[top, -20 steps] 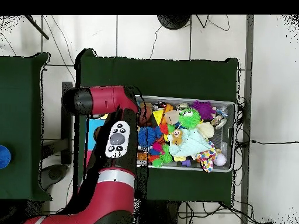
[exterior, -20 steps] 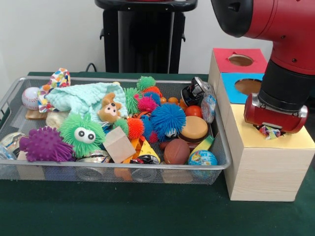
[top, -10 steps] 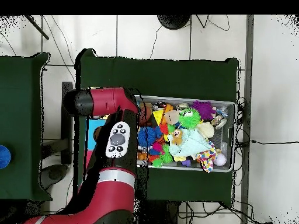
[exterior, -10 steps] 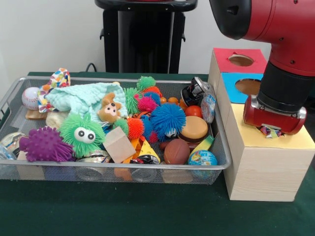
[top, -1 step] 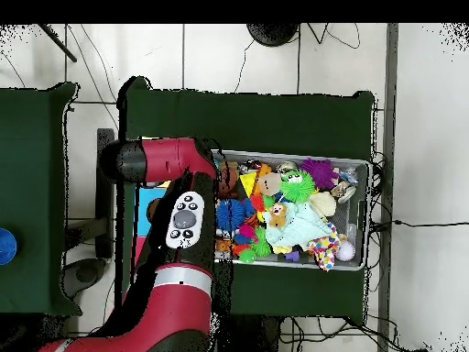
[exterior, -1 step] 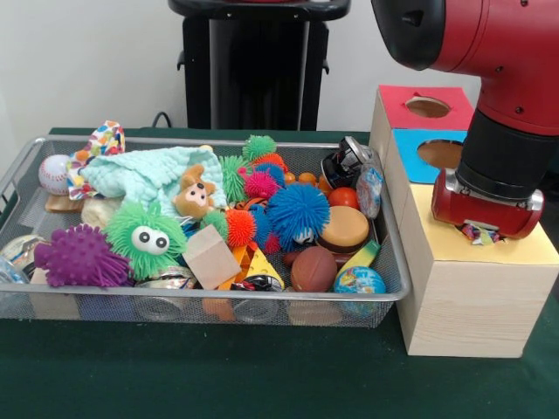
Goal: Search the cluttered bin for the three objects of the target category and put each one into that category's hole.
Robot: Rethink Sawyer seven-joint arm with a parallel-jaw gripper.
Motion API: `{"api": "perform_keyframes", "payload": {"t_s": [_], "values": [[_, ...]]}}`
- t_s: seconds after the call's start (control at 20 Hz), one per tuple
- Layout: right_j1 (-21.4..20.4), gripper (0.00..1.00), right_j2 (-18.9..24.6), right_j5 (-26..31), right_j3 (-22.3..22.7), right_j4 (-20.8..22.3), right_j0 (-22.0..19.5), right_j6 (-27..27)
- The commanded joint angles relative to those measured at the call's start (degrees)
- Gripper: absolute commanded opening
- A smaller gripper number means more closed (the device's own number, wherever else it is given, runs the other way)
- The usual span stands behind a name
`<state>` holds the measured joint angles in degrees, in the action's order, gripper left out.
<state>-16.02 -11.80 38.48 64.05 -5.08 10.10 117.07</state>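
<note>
My gripper [exterior, -1 step: 480, 225] is over the yellow section [exterior, -1 step: 524, 249] of the wooden sorting box, hidden under the arm's red wrist [exterior, -1 step: 486, 206]. A small multicoloured patchwork piece [exterior, -1 step: 477, 233] peeks out right below the wrist, just above the yellow top. Whether it is held I cannot tell. A similar patchwork toy [exterior, -1 step: 106, 138] lies at the far left of the wire bin [exterior, -1 step: 395, 262]. In the overhead view the arm [top, -1 step: 183, 220] covers the box and the gripper.
The box also has a red section with a hole [exterior, -1 step: 427, 106] and a blue one with a hole [exterior, -1 step: 441, 154]. The bin [top, -1 step: 357, 165] holds several toys: a blue spiky ball [exterior, -1 step: 298, 212], a green googly-eyed ball [exterior, -1 step: 148, 236], a purple spiky ball [exterior, -1 step: 80, 257], a mint cloth [exterior, -1 step: 144, 172].
The wrist has stayed still over the yellow section, and about as much of the patchwork piece shows beneath it. Nothing in the bin has moved.
</note>
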Motion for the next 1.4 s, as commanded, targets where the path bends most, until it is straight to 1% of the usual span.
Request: {"api": "perform_keyframes", "payload": {"t_s": [0.05,0.3,0.5,0.6,0.9,1.05,1.15,1.4], "values": [[13.3,1.00,2.3,-8.7,10.5,7.4,-3.8,2.3],[11.2,1.00,3.9,-8.4,12.0,7.2,-5.1,0.0],[9.5,1.00,4.4,-8.5,13.1,7.0,-5.4,-0.2],[8.8,1.00,5.3,-10.2,14.1,6.7,-6.0,-0.1],[7.2,1.00,5.2,-9.4,14.4,6.2,-5.5,0.8],[6.5,1.00,5.1,-11.1,14.3,6.2,-5.3,1.6],[6.2,1.00,5.5,-9.9,14.0,5.8,-5.5,1.0],[6.2,1.00,4.5,-8.3,13.4,5.6,-4.6,1.8]]}}
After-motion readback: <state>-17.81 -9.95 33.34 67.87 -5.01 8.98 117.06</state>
